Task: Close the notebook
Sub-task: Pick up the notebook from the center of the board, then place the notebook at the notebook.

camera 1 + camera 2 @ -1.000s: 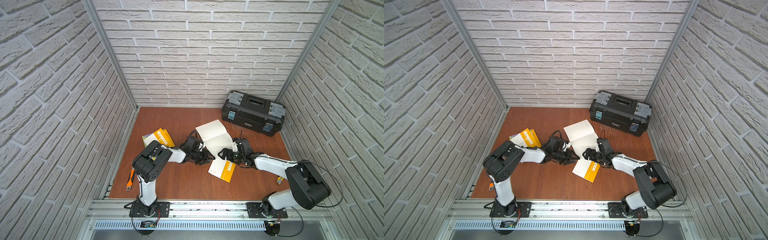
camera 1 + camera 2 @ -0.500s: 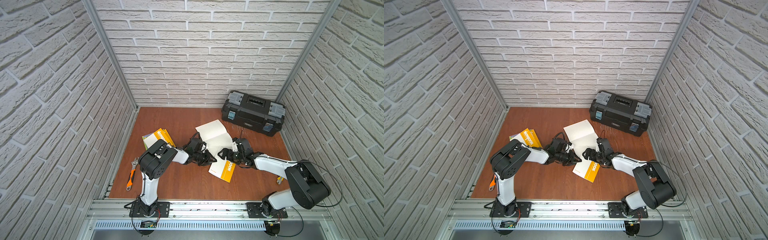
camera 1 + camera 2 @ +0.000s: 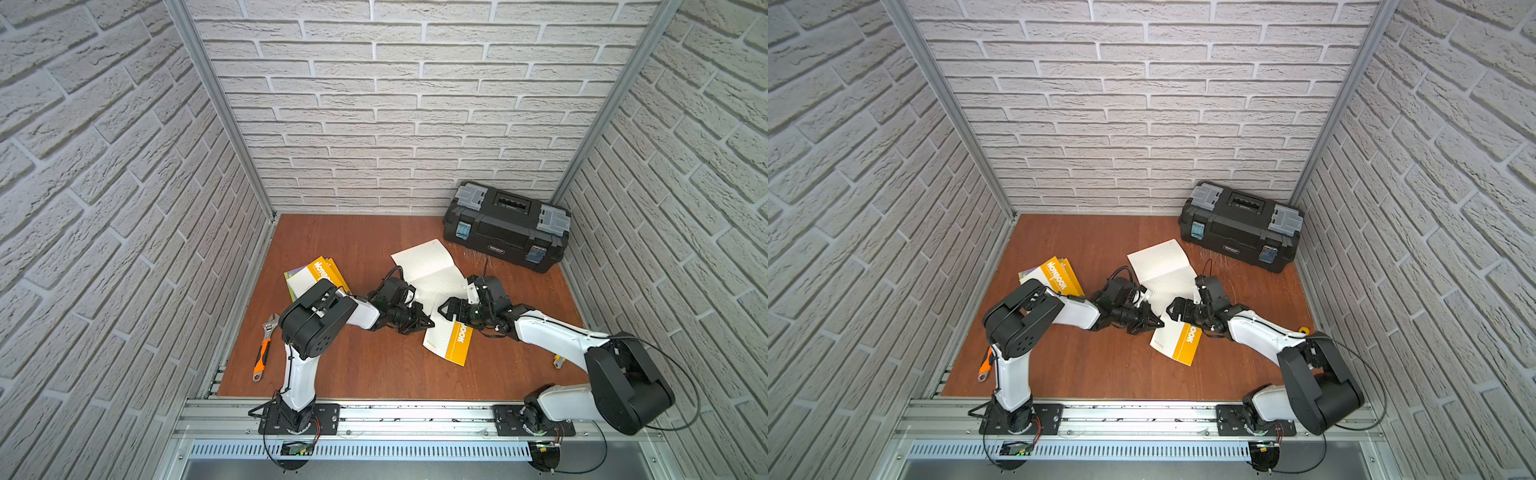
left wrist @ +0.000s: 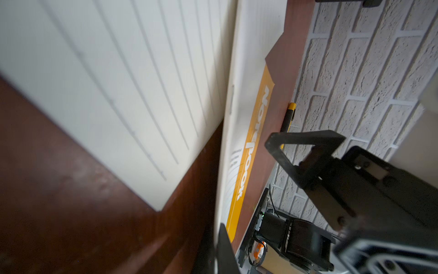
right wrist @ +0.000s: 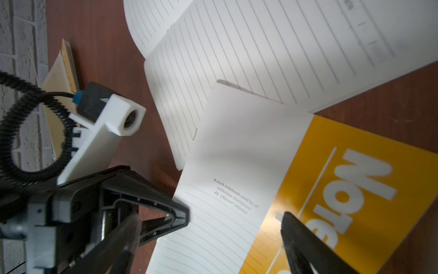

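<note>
Brown wood table (image 3: 374, 370) holds a black toolbox (image 3: 505, 232) at the back. The open notebook (image 3: 428, 266) lies in the middle, white pages up, a closed one with a white and yellow cover over its front part. The right gripper (image 3: 445, 309) is open over that cover. The left gripper (image 3: 429, 322) is closed tight at its edge.

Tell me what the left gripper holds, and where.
The left gripper looks shut on the closed notebook, at its cover's white edge; the right gripper holds nothing.
</note>
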Controlling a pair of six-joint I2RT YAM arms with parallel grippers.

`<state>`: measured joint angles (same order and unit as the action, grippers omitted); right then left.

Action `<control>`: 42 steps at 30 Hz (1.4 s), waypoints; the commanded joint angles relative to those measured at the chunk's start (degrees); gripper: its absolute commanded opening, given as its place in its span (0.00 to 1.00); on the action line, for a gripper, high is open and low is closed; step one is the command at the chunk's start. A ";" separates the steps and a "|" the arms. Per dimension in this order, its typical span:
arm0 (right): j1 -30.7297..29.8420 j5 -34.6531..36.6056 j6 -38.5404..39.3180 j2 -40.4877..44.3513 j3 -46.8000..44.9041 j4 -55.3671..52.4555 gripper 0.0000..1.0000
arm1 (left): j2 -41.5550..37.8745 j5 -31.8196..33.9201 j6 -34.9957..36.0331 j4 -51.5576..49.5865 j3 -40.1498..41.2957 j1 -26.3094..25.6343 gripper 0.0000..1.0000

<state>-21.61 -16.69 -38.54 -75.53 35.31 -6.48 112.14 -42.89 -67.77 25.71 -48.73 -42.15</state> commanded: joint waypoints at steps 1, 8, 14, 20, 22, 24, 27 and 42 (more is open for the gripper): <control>-0.31 1.33 2.04 6.80 3.14 -6.56 0.93 | -1.73 -0.81 -1.04 2.74 -1.48 -1.06 0.01; -0.30 4.26 3.34 14.68 4.89 -13.65 0.94 | -5.66 -2.31 -2.22 1.80 -4.39 -3.09 0.01; -0.20 5.43 3.04 16.57 4.04 -13.16 0.95 | -10.99 -2.69 1.22 -5.32 -7.32 -3.40 0.01; -0.26 4.22 2.82 14.83 4.52 -11.90 0.94 | -17.58 1.21 7.89 -16.01 -7.80 0.90 0.00; -0.22 3.41 2.86 14.24 4.66 -11.02 0.94 | -20.20 2.75 10.19 -20.04 -7.10 4.16 0.00; -0.15 2.63 2.94 13.71 4.72 -10.33 0.95 | -22.90 2.80 11.29 -21.14 -5.64 7.79 0.00; -0.20 1.97 3.39 13.16 5.22 -10.16 0.95 | -27.98 3.87 14.78 -24.84 -4.08 13.77 0.00; -0.20 -1.01 3.04 8.83 2.75 -4.88 0.94 | -49.33 3.89 19.06 -31.76 6.63 44.92 0.00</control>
<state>-21.61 -16.45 -36.03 -66.39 39.16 -14.70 65.32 -37.80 -49.45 -6.92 -44.05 -0.01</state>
